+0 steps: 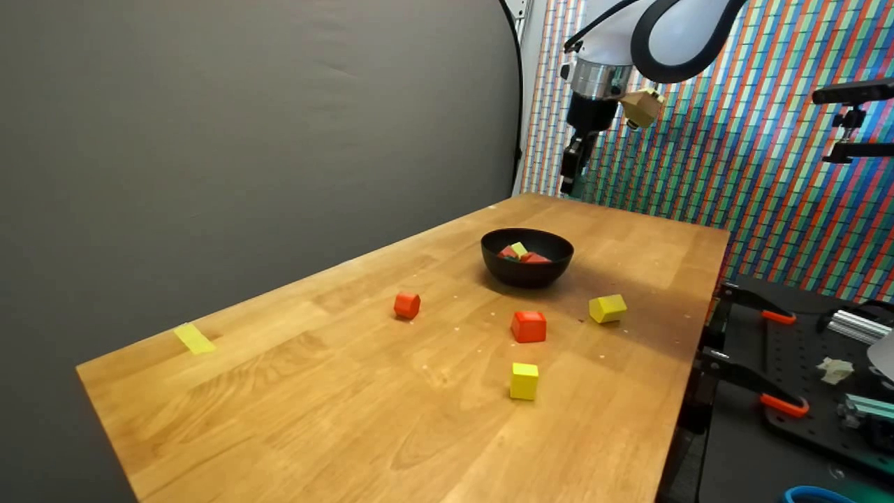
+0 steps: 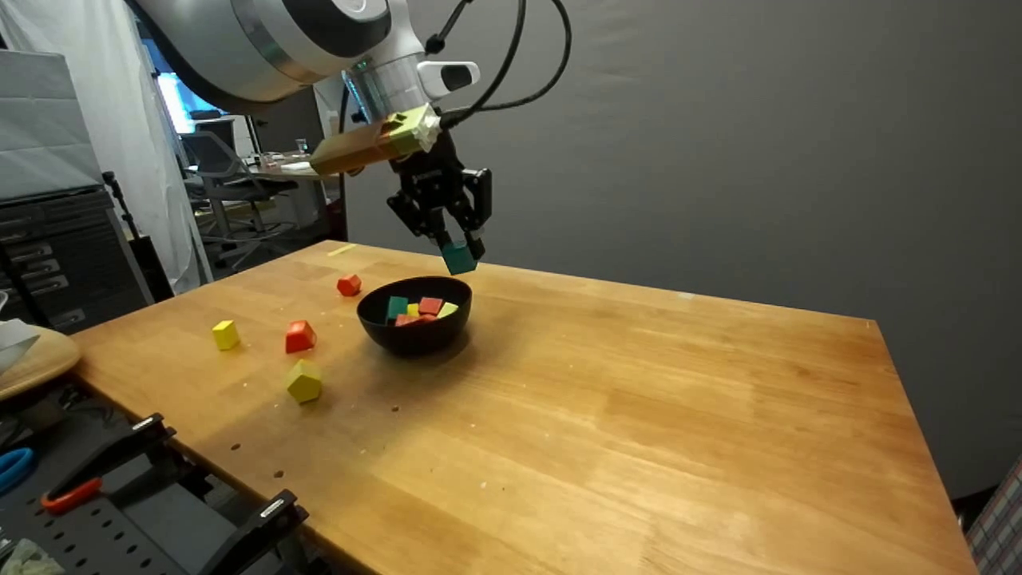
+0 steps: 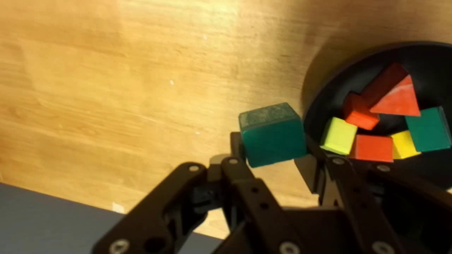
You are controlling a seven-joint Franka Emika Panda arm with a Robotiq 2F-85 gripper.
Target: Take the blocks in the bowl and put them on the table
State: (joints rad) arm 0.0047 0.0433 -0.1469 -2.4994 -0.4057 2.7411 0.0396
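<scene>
Fingers [image 3: 308, 173] are closed around a teal block [image 3: 274, 141], held above the worktop [image 3: 88, 88]; in the wrist view the bowl [image 3: 432, 74] is seen just rightward, so a set-down on the bare table, clear of the bowl, is probably needed.

Looks like a robotics lab w/ an office-type corner in the bkgd. A jointed robot arm [image 2: 215, 40] w/ black cables [image 2: 509, 60] hangs over a wooden tabletop [image 2: 639, 415]; alongside one edge are a black perforated plate [image 2: 112, 535] & clamps [image 1: 751, 381] w/ orange parts. A camera-type device [image 1: 852, 92] sits on a mount in an exterior view. A lg. grey backdrop [image 1: 279, 140] runs along the opp. edge; a multicol. patterned surface [image 1: 684, 161] stands past a short end. Further back, in an exterior view, there's a white curtain [image 2: 116, 104], drawer unit [image 2: 72, 239], office chair [image 2: 210, 154], desk [image 2: 307, 172] & what looks like a lit screen [image 2: 174, 100], partly hidden.
</scene>
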